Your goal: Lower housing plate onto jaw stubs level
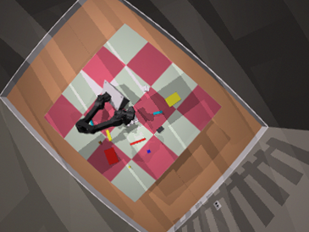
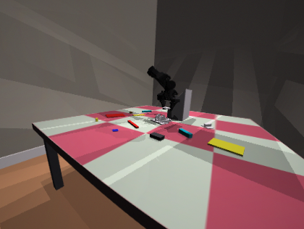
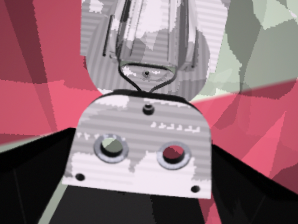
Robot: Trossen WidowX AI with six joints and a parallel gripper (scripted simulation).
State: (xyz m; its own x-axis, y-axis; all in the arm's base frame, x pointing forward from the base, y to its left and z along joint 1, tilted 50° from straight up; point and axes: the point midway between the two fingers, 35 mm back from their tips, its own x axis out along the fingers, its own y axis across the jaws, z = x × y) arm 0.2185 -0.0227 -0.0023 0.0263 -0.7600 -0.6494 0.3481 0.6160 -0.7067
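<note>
The pale grey housing plate point(image 3: 141, 172) point(image 2: 166, 108) has a rounded far edge and two large ringed holes. My gripper point(image 3: 142, 143) point(image 2: 167, 106) is shut on it, with one dark finger at each side. The jaw assembly point(image 3: 150, 30) point(image 2: 160, 117) lies on the table on its light base point(image 3: 95, 65). In the wrist view it shows just beyond the plate's far edge, the jaws running away side by side. In the exterior view the plate hangs above and behind the assembly, with a gap. The plate hides the near end of the assembly, so the jaw stubs are not clearly seen.
A tall grey panel point(image 1: 114, 94) point(image 2: 187, 105) stands close beside the arm. A small white part point(image 1: 145, 88) point(image 2: 207, 125), a teal block point(image 1: 158, 113) point(image 2: 185, 132), a black block point(image 1: 160, 129) point(image 2: 157, 136), a red bar point(image 1: 138, 142) point(image 2: 132, 124) and a yellow slab point(image 1: 173, 99) point(image 2: 226, 146) lie around.
</note>
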